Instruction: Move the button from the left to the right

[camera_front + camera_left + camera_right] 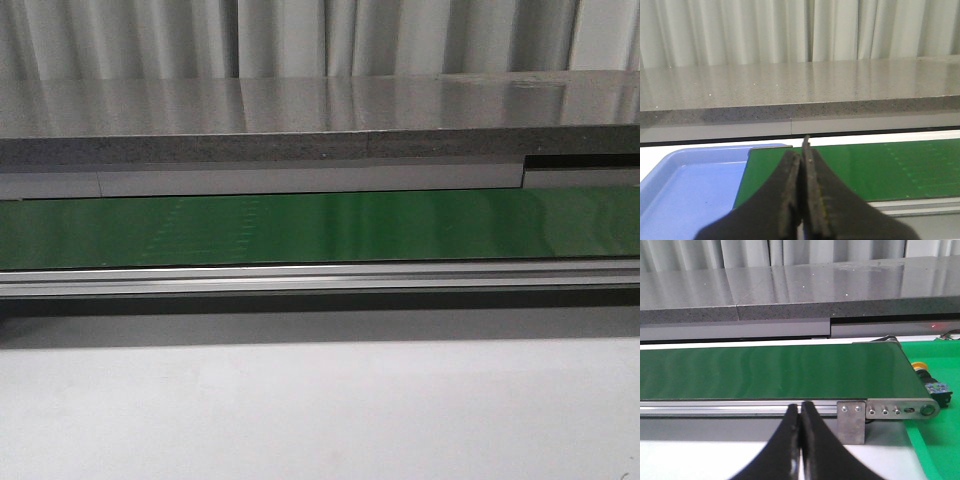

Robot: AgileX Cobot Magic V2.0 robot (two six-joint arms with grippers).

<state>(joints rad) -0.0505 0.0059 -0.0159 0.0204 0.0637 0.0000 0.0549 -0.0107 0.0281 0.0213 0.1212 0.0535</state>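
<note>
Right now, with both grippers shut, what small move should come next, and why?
Probably keep both grippers shut and settle at rest, as the button is already on the right. It is the only button in view, lying just past the end of the green belt. The left gripper faces only the belt and a blue tray, with no button visible there.

Belt (320, 228): plain green, no lettering on it.
Rail (320, 280): bare metal, no brand, no numbers.
Bracket (851, 422): at the belt's end, screws only, nothing written.
Tray (670, 200): blue, beside the belt, unmarked.
Button (932, 382): past the belt's end, a small blue patch on it, too small to read.
</note>
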